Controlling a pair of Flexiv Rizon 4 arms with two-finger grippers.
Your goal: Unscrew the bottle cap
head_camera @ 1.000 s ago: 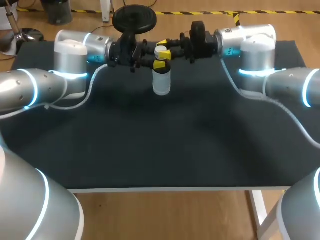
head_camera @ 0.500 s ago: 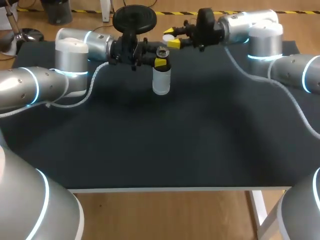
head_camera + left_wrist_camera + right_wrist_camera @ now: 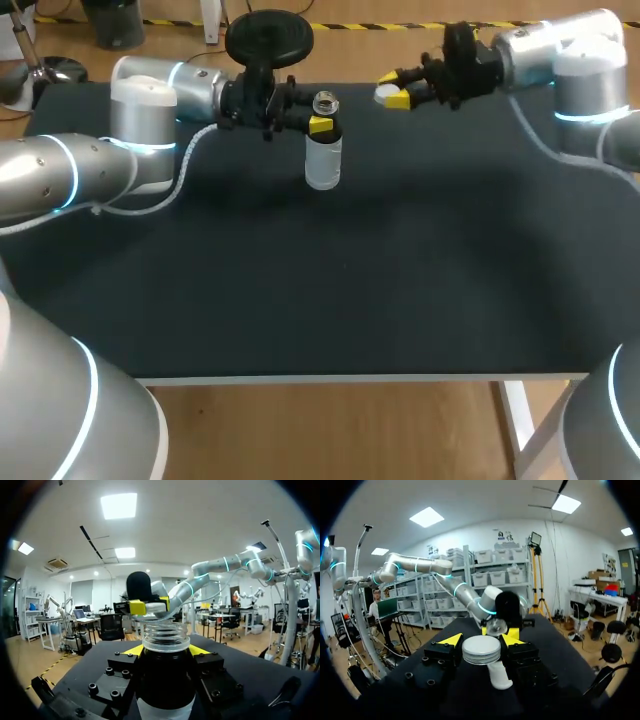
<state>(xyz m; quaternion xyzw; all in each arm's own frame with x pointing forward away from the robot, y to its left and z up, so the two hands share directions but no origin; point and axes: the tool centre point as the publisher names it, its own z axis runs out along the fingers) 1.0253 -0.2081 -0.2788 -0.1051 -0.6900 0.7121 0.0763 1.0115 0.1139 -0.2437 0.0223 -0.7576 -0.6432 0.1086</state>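
Your left gripper (image 3: 318, 124) comes in from the left along the far side of the table (image 3: 350, 290), and its yellow tips pinch the bottle (image 3: 322, 160) from two sides just under the neck. The bottle stands upright on the dark, matte tabletop near the far edge, its threaded mouth (image 3: 325, 103) open and bare. In your left wrist view the same clear neck rises between the two yellow tips (image 3: 132, 650), with the bottle (image 3: 166, 680) filling the space ahead of the fingers. Any label or print on the bottle is too small for you to read. Your right gripper (image 3: 393, 95) sits to the right of the bottle, well apart from it and raised over the table's far edge, its fingers pressed onto the cap (image 3: 385, 94). In your right wrist view the round, ribbed, pale cap (image 3: 481, 649) lies clamped flat between the yellow fingertips (image 3: 449, 640), with the open bottle mouth (image 3: 495, 626) straight ahead.
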